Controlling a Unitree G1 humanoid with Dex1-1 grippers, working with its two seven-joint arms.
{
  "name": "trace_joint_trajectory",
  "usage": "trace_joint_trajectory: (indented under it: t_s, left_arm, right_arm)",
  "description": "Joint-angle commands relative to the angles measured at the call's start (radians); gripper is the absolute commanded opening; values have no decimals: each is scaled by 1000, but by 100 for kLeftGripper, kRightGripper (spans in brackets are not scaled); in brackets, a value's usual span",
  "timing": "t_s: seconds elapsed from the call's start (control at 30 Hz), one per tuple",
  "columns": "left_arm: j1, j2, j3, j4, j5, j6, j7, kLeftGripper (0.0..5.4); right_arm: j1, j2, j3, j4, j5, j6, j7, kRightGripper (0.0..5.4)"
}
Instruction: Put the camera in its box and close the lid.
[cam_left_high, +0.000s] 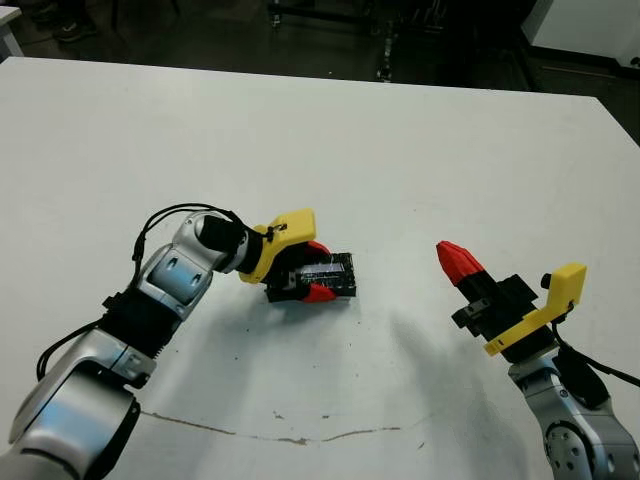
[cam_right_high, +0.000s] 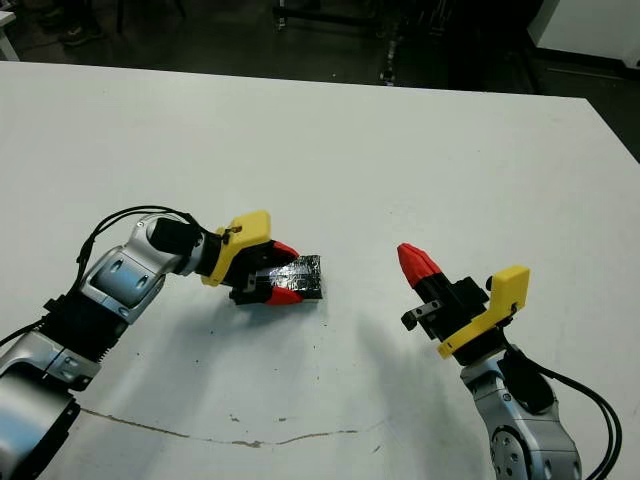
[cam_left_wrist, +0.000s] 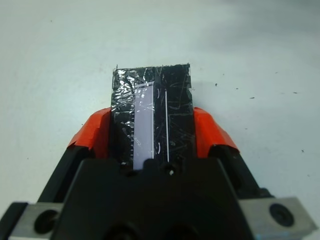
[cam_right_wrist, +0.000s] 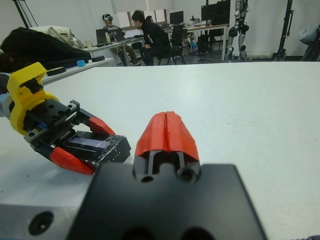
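Observation:
The box (cam_left_high: 337, 270), a crinkly black foil-wrapped slab with a pale strip along it, lies flat near the middle of the white table (cam_left_high: 400, 140). My left gripper (cam_left_high: 318, 270) is shut on it, one red finger (cam_left_wrist: 95, 130) pressed against each long side. The camera does not show in any view, and I cannot tell whether it sits in the box. Off to the right, my right gripper (cam_left_high: 455, 258) hovers above the table, shut and holding nothing, its tips pointing toward the far side of the table.
A thin dark crack line (cam_left_high: 280, 435) runs across the table near its front edge. Beyond the table's far edge, people (cam_right_wrist: 150, 35) sit at desks, and a black bag (cam_right_wrist: 40, 45) rests on a side table.

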Motion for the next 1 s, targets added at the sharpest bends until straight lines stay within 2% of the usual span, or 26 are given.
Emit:
trace_joint_trajectory:
  t_s: [0.03, 0.23, 0.4, 0.47, 0.6, 0.9, 1.0]
  left_arm:
    - [67, -42, -58, 43, 68, 63, 99, 315]
    - [70, -38, -61, 44, 71, 60, 86, 315]
    - [64, -61, -40, 33, 55, 210, 117, 318]
    - [68, -51, -52, 20, 82, 177, 135, 354]
    - [71, -20, -81, 23, 126, 43, 137, 409]
    - [82, 7, -81, 13, 122, 23, 123, 535]
    - [93, 24, -85, -10, 130, 2, 130, 539]
  right_arm:
    - [9, -4, -2, 1, -5, 0, -6, 0]
    - [6, -3, -1, 1, 1, 7, -4, 0]
    - [1, -6, -3, 4, 8, 9, 1, 0]
    - [0, -7, -2, 1, 6, 11, -3, 0]
    - [-2, -8, -1, -2, 2, 9, -5, 0]
    - [0, -8, -1, -5, 3, 16, -7, 0]
    - [0, -6, -2, -2, 8, 14, -5, 0]
